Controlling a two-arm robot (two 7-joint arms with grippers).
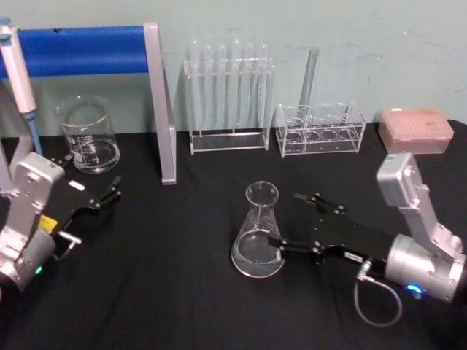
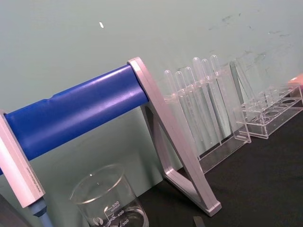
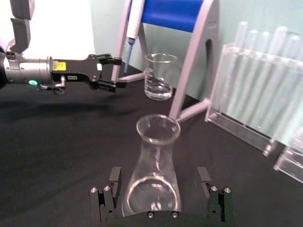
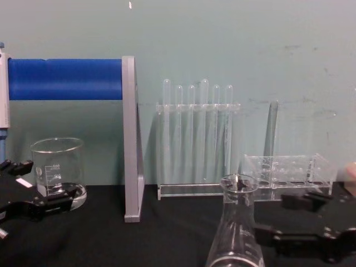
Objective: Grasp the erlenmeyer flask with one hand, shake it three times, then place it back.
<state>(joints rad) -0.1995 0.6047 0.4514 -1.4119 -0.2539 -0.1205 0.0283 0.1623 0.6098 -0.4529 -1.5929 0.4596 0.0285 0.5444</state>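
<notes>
The clear erlenmeyer flask (image 1: 258, 235) stands upright on the black table, near the middle. My right gripper (image 1: 284, 219) reaches in from the right at the flask's lower body and is open. In the right wrist view its two black fingers (image 3: 113, 177) stand on either side of the flask (image 3: 155, 161), with a small gap on each side. The chest view shows the flask (image 4: 237, 233) low in the centre, with the right gripper (image 4: 271, 218) just beside it. My left gripper (image 1: 109, 194) hovers open at the far left, close to a beaker and away from the flask.
A glass beaker (image 1: 90, 137) stands at the back left, beside a grey stand with a blue bar (image 1: 80, 49) and a pipette (image 1: 18, 73). A tall test tube rack (image 1: 228, 95), a low rack (image 1: 321, 130) and a pink box (image 1: 416, 130) line the back.
</notes>
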